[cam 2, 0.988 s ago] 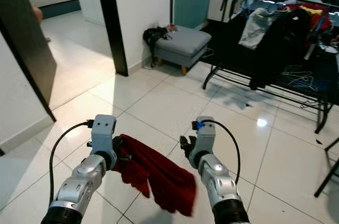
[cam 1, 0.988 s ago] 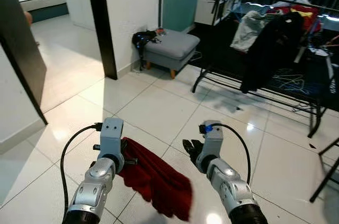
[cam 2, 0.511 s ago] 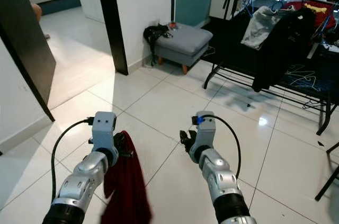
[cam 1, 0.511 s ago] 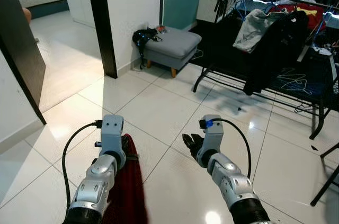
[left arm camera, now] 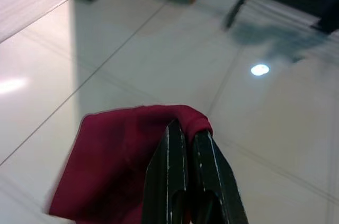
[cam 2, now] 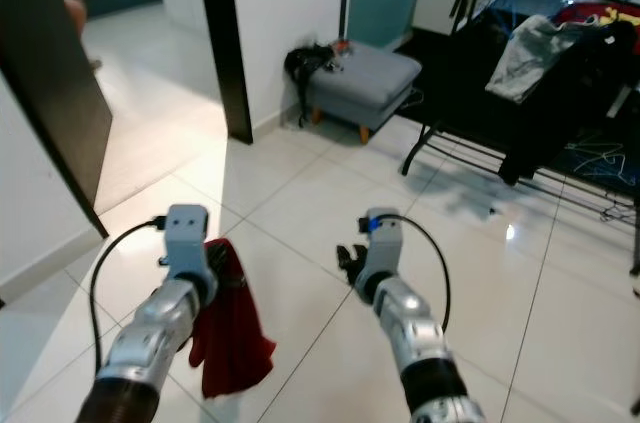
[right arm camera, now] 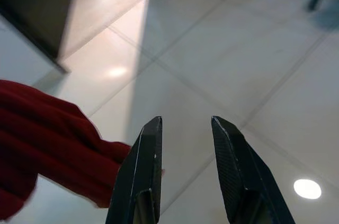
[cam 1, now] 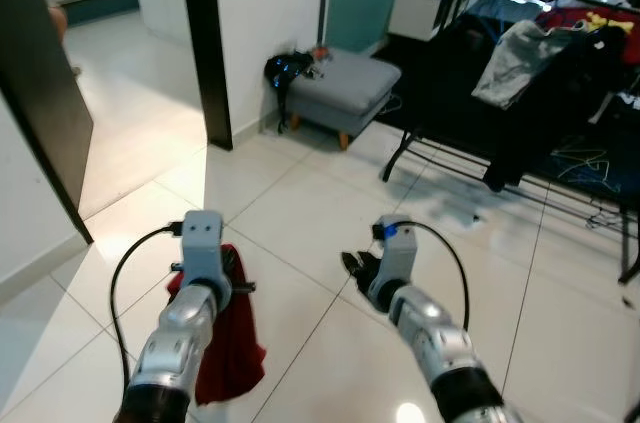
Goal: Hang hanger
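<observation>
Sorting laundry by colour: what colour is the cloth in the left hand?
Dark red cloth, clearest in the left wrist view.

The glossy white tiled floor (cam 1: pixel 300 213) reflects the lights. A grey footstool (cam 1: pixel 345 83) stands on it. A black clothes rack (cam 1: pixel 520 168) stands near the footstool.

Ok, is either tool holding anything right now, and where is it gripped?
The left tool is shut on the red cloth, pinching a fold at its top edge; the rest hangs below. The right tool is open and holds nothing.

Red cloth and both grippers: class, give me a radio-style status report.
Left gripper shut on red cloth, hanging off the floor. Right gripper open, empty. Clothes rack ahead right, tiled floor between.
</observation>
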Motion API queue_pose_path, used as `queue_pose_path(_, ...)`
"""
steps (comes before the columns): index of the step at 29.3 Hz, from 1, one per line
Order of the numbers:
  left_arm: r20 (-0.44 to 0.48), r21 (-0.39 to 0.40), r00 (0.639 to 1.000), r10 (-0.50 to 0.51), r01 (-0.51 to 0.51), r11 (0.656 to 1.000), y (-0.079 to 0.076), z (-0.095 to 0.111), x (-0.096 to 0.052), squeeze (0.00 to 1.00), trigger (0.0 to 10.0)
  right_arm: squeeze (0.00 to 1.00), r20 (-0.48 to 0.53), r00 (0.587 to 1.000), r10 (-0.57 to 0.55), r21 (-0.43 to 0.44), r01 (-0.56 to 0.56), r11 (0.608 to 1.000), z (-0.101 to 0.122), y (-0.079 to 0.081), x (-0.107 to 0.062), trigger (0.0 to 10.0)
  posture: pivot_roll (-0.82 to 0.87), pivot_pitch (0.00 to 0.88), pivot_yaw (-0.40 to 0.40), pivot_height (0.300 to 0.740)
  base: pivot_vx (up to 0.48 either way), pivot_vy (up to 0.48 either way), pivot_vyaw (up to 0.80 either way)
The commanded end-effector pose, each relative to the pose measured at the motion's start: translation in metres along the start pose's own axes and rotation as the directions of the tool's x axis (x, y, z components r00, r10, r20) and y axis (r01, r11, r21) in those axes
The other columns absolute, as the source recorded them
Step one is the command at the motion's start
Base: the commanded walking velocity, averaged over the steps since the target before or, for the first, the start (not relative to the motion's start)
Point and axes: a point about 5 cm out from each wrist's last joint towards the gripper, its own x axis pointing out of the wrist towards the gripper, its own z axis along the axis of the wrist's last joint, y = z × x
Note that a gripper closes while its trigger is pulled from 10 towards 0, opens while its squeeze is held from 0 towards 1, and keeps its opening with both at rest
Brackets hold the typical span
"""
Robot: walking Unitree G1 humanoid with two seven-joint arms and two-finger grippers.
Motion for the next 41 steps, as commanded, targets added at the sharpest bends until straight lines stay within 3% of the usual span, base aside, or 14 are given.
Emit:
queue_pose_path(1, -0.003, -0.005, 1.000, 0.012, -0.012, 1.000, 0.0035, -0.0036, -0.0019, 0.00, 10.0, 0.00, 0.007, 1.000, 0.018, 0.003, -0.018, 1.000, -0.0009, 0.0061, 0.0024, 10.0, -0.02, 0.000, -0.055, 0.740, 0.416, 0.000, -0.50)
queue_pose_path(27, 0.001, 0.002, 1.000, -0.004, 0.004, 1.000, 0.0022, -0.0028, 0.0012, 0.00, 10.0, 0.00, 0.026, 1.000, -0.002, 0.000, 0.002, 1.000, 0.0013, 0.0012, 0.0023, 10.0, -0.03, 0.000, -0.044, 0.740, 0.405, 0.000, -0.62)
queue_pose_path(41, -0.003, 0.010, 1.000, -0.006, 0.006, 1.000, 0.0040, -0.0030, 0.0022, 0.00, 10.0, 0.00, 0.045, 0.999, 0.011, 0.005, -0.011, 1.000, 0.0030, 0.0028, 0.0026, 10.0, -0.03, 0.000, -0.039, 0.740, 0.389, 0.000, 0.00)
